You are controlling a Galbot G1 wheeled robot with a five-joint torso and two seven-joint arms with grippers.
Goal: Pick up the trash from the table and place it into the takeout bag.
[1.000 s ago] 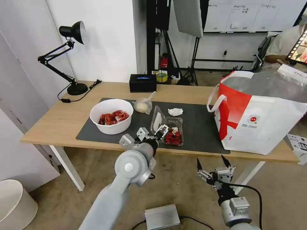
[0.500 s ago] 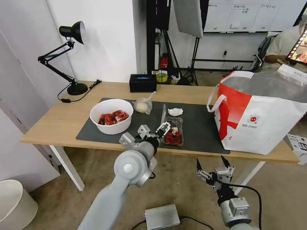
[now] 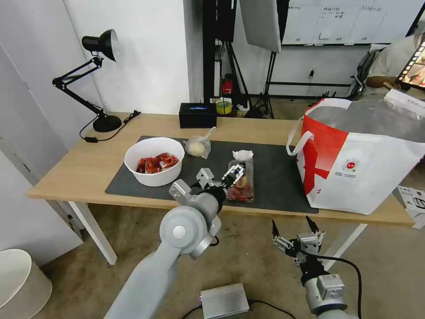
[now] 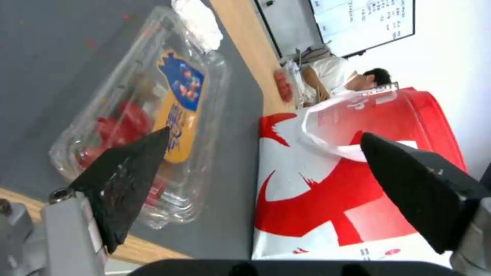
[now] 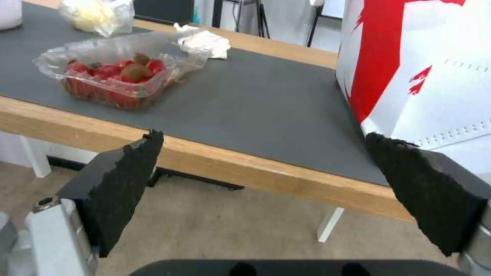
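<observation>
The clear plastic box [image 3: 243,182] of red bits lies on the dark mat [image 3: 274,177] with its lid folded down; it also shows as the box [image 4: 153,115] and the box [image 5: 115,78]. My left gripper [image 3: 233,173] is open at the box's left side, one finger over the lid, holding nothing; the wrist view shows the gripper [image 4: 266,133]. The white bowl [image 3: 154,160] of red shells, the knotted clear bag [image 3: 198,146] and the crumpled tissue [image 3: 242,154] sit on the mat. The takeout bag [image 3: 358,164] stands open at the table's right end. My right gripper [image 3: 295,230] hangs open below the table edge.
A black desk lamp [image 3: 95,75] and a black rectangular box [image 3: 197,115] stand at the back of the table [image 3: 71,173]. A white bin [image 3: 20,283] and a grey metal box [image 3: 225,301] are on the floor. A person sits far behind the bag.
My left gripper moved right and up, swinging the clear box's raised lid over from the left until it lies shut on the box. The right arm stayed still.
</observation>
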